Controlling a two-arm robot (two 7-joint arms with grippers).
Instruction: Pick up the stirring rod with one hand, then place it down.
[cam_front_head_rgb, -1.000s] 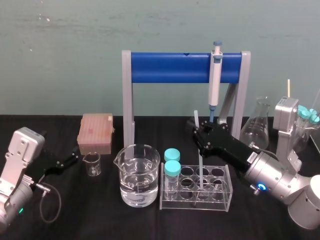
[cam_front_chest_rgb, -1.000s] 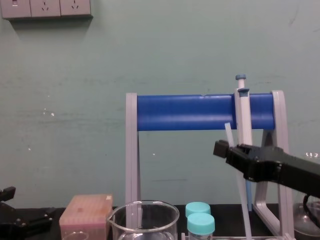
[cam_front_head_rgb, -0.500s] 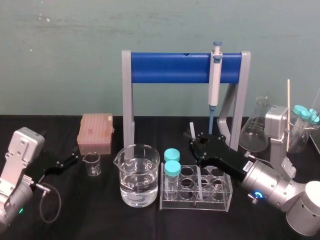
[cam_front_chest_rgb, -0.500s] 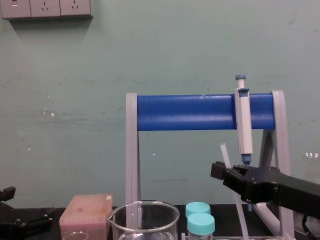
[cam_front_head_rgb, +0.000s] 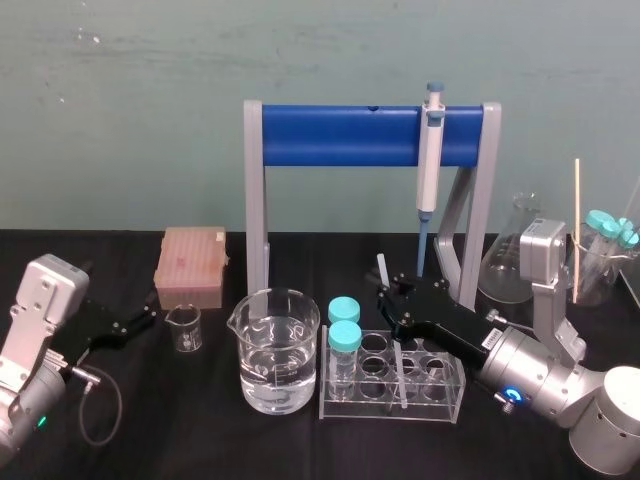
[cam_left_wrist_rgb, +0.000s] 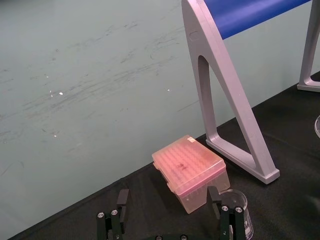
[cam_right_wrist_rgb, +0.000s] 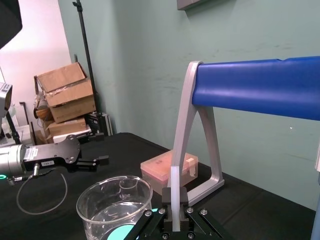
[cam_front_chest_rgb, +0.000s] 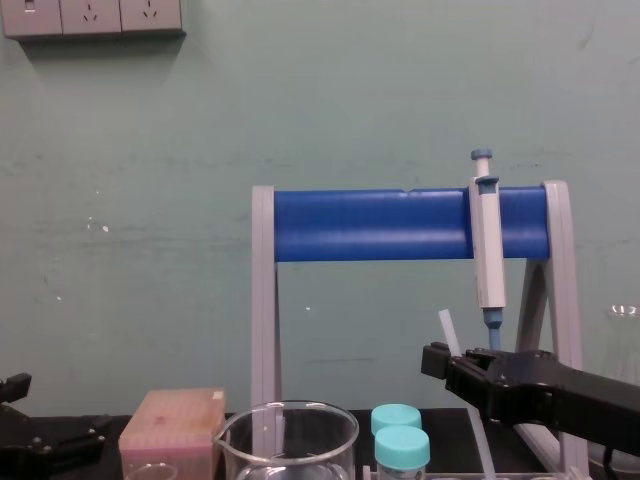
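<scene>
The stirring rod (cam_front_head_rgb: 383, 268) is a thin whitish stick standing nearly upright, its lower part down inside the clear test tube rack (cam_front_head_rgb: 441, 392). My right gripper (cam_front_head_rgb: 392, 293) is shut on the rod's upper part, just behind the rack. In the right wrist view the rod (cam_right_wrist_rgb: 174, 180) rises between the closed black fingers (cam_right_wrist_rgb: 182, 199). The chest view shows the rod's tip (cam_front_chest_rgb: 445, 325) sticking up above the right gripper (cam_front_chest_rgb: 440, 362). My left gripper (cam_front_head_rgb: 150, 313) rests low at the far left, open and holding nothing (cam_left_wrist_rgb: 168, 196).
A large beaker of water (cam_front_head_rgb: 275, 350) stands left of the rack, with two teal-capped tubes (cam_front_head_rgb: 344, 330) in the rack's left end. A small beaker (cam_front_head_rgb: 184, 327), a pink tip box (cam_front_head_rgb: 190, 265), the blue-barred pipette stand (cam_front_head_rgb: 340, 136) with its pipette (cam_front_head_rgb: 430, 160), and a flask (cam_front_head_rgb: 510, 260) surround it.
My right gripper has come down with the rod, so the rod's lower end sits deeper in the tube rack. The left arm has stayed still.
</scene>
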